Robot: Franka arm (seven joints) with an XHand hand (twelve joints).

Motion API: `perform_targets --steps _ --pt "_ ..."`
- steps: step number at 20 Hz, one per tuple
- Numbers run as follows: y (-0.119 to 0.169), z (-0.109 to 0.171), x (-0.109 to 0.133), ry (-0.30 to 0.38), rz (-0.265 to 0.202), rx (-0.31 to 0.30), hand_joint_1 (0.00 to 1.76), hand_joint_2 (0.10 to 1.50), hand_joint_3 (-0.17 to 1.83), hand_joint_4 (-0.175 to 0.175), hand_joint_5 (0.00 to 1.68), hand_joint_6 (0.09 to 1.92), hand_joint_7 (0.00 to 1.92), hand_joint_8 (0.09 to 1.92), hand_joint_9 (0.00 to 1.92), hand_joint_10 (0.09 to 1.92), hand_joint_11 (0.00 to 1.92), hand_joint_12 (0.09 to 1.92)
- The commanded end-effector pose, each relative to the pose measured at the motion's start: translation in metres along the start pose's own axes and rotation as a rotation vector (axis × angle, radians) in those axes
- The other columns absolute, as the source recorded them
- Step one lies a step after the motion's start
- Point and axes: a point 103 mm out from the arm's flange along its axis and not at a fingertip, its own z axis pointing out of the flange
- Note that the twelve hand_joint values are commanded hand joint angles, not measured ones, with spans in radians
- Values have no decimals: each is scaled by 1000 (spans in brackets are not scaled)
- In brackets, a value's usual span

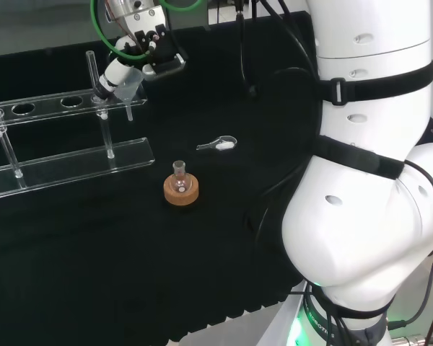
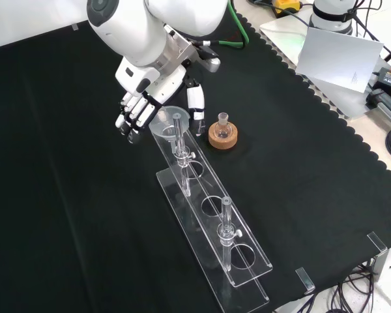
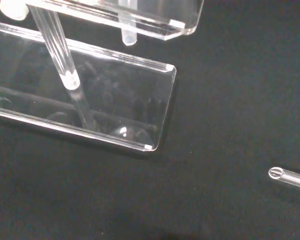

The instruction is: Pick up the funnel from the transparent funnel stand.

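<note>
A clear funnel (image 1: 132, 85) sits in the end hole of the transparent stand (image 1: 72, 164), with its stem hanging below the upper shelf. In the front view the funnel (image 2: 164, 122) is at the stand's (image 2: 247, 264) far end. My hand (image 2: 143, 98) hovers over it, its fingers (image 2: 131, 122) to the funnel's left and the thumb to its right, relaxed and spread either side of the rim. In the head view the hand (image 1: 148, 43) is just above the funnel and one white finger reaches its rim. The wrist view shows the funnel's stem (image 3: 126, 31) under the shelf and the stand's base plate (image 3: 135, 107).
A small flask (image 1: 179, 173) stands on a cork ring (image 1: 181, 196) to the right of the stand in the head view; the cork ring (image 2: 222, 137) is also in the front view. A small clear glass piece with a tube-like end lies beyond it. Upright clear rods (image 2: 225, 225) rise from the stand.
</note>
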Motion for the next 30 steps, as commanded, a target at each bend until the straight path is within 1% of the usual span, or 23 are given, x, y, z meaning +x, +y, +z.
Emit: perform_targets --steps 1,3,4,5,7,9,10,12,17,20,30 --pt "-2 2 -1 -17 -6 5 329 727 0 24 0 87 92 87 47 87 0 1027" --pt "-2 2 -1 -16 -7 6 329 728 0 24 0 87 94 87 47 87 0 1063" --pt "-2 2 0 -18 -8 3 328 729 0 24 0 87 88 105 31 121 0 1085" --pt "-3 3 2 -20 -11 -3 328 728 0 25 0 87 100 148 17 198 0 1125" --pt "-3 4 5 -25 -15 -8 330 728 0 28 37 87 124 248 4 421 0 1213" --pt "-3 5 6 -27 -17 -8 336 730 0 30 72 87 150 339 0 606 0 1270" --pt "-3 5 7 -32 -18 -7 339 732 1 31 90 87 173 391 1 680 0 1296" --pt "-2 5 8 -34 -19 -6 346 736 3 32 129 87 215 455 13 757 0 1321" --pt "-3 4 7 -33 -20 -17 360 741 5 35 228 87 332 530 77 801 0 1362" --pt "-3 4 7 -37 -19 -14 368 744 6 38 283 87 367 549 111 797 0 1386" --pt "-3 6 -4 -46 -2 -11 417 763 14 37 322 87 410 567 189 781 0 1409"
